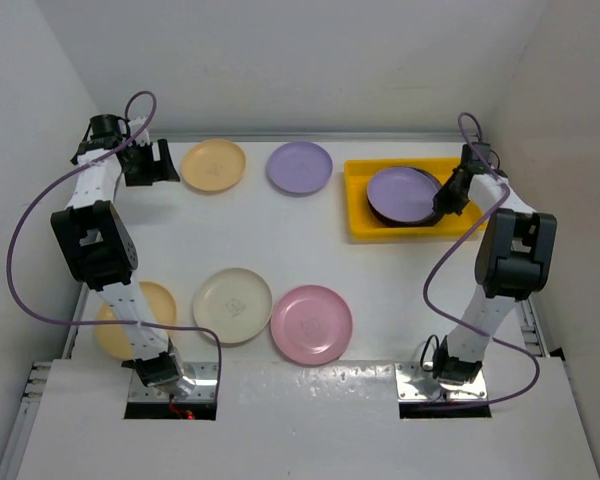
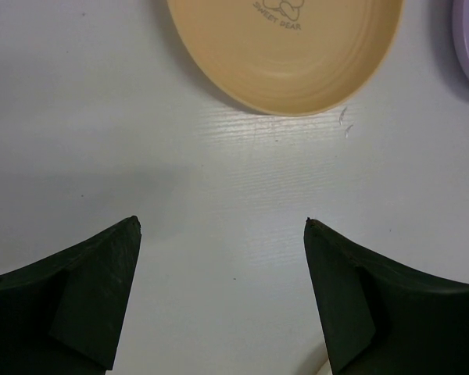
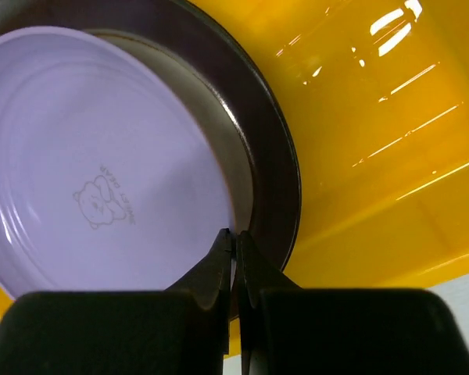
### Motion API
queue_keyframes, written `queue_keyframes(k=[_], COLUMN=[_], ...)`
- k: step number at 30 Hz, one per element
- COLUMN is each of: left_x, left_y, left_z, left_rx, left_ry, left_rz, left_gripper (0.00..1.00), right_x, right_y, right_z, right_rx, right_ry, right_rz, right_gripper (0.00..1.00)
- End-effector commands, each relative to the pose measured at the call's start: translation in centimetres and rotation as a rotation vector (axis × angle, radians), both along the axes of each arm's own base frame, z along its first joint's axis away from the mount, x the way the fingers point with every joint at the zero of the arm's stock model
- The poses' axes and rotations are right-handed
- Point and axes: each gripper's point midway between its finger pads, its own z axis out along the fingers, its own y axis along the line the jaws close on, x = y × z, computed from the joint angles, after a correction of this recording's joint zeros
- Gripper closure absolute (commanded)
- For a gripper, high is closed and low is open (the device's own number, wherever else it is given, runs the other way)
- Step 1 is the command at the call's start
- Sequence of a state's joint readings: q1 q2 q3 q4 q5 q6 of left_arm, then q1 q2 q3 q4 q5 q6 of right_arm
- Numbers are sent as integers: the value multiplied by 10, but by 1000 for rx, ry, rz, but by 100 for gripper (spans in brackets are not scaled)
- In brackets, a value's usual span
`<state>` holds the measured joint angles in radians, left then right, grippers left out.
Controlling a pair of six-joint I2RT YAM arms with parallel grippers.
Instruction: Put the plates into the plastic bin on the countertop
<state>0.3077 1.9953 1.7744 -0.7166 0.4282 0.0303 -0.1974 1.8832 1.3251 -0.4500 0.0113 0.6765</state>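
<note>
Patience is what this step wants. The right gripper (image 3: 234, 234) is down inside the yellow bin (image 3: 359, 117), its fingers drawn together to a sliver on the rim of a lilac plate (image 3: 102, 156), which it seems to be pinching. That plate sits tilted over a dark-rimmed metal plate (image 3: 267, 164) already lying in the bin, its held edge raised so the silvery inside shows beneath it.

From where I stand, the thing to do is lower that raised edge until the lilac plate rests flat in the metal one, and only then part the fingers. Letting go from this height would probably make it clatter or slide off-centre. The fingers should then back out along the rim rather than lift straight up, so they don't drag the plate with them.

The left gripper (image 2: 223, 222) hangs spread wide with nothing between its fingers, over bare counter (image 1: 380, 290) just short of an orange plate (image 2: 289, 55) at the back. A second lilac plate (image 1: 299, 167) lies beside that one. Nearer the arms are a cream plate (image 1: 232, 305), a pink plate (image 1: 311, 323) and another orange plate (image 1: 110, 335) (half hidden behind the left arm (image 1: 95, 240)). Five to go, by my count.
</note>
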Motion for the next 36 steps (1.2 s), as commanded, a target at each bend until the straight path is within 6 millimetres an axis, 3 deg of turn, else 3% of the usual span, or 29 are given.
queue_keyframes(k=[1, 2, 3, 5, 6, 7, 9, 10, 11, 12, 13, 14, 15, 16, 17, 18, 19, 21, 22, 24, 27, 30, 31, 32, 33, 36], left_x=[5, 4, 4, 4, 3, 3, 2, -1, -2, -5, -8, -14, -18, -25, -30, -37, -46, -57, -65, -79, -97, -113, -114, -117, -117, -121], left_y=[2, 3, 4, 3, 3, 2, 2, 1, 0, 0, -1, -3, -4, 0, -1, -4, 0, -3, -4, -8, -16, -17, -17, -18, -14, -14], left_z=[26, 31, 31, 35, 40, 43, 52, 55, 60, 63, 65, 75, 78, 73, 76, 85, 78, 78, 87, 78, 81, 87, 91, 89, 89, 92], left_rx=[34, 44, 50, 53, 57, 50, 60, 60, 63, 70, 71, 82, 84, 93, 94, 100, 108, 114, 134, 133, 136, 149, 161, 160, 167, 174], left_ry=[-61, -71, -73, -81, -92, -94, -109, -109, -118, -119, -122, -136, -140, -126, -129, -148, -128, -127, -146, -126, -137, -150, -164, -161, -162, -161], left_rz=[-23, -17, -23, -23, -23, -29, -35, -35, -35, -43, -43, -50, -50, -42, -42, -41, -32, -39, -39, -48, -63, -62, -69, -69, -66, -60], left_gripper=[13, 13, 13, 13, 13, 13, 12, 12, 12, 12, 11, 11, 11, 11, 11, 11, 11, 11, 11, 10, 10, 10, 8, 8, 8, 8], right_x=[19, 15, 10, 6, 4, 8, 6, -1, -5, -12, -26, -66, -93, -118, -145, -165, -183, -215, -218, -227, -245, -261, -262, -263, -254, -226], right_y=[1, 2, 1, -6, -9, -3, -7, 34, 48, 72, 129, 167, 209, 216, 224, 232, 253, 265, 282, 281, 281, 277, 273, 271, 274, 240], right_z=[35, 31, 29, 28, 30, 49, 83, 95, 124, 127, 128, 111, 101, 74, 54, 32, 25, 1, 1, -19, -43, -59, -61, -58, -46, -15], right_rx=[-52, -57, -67, -104, -124, -192, -356, -415, -449, -435, -411, -278, -236, -196, -148, -102, -55, 26, 14, -12, -33, -50, -67, -73, -93, -246], right_ry=[-83, -62, -36, -12, -5, -35, -67, -99, -188, -223, -266, -306, -308, -239, -194, -151, -146, -93, -140, -92, -15, 22, 28, 21, -25, -85], right_rz=[46, 43, 35, 24, 24, 99, 139, 294, 326, 426, 605, 766, 892, 902, 944, 962, 1014, 1063, 1092, 1083, 1092, 1099, 1090, 1088, 1074, 953], right_gripper=[100, 88, 69, 17, 9, 2, 0, 0, 0, 0, 2, 13, 85, 97, 93, 81, 41, 23, 16, 17, 29, 64, 93, 100, 100, 100])
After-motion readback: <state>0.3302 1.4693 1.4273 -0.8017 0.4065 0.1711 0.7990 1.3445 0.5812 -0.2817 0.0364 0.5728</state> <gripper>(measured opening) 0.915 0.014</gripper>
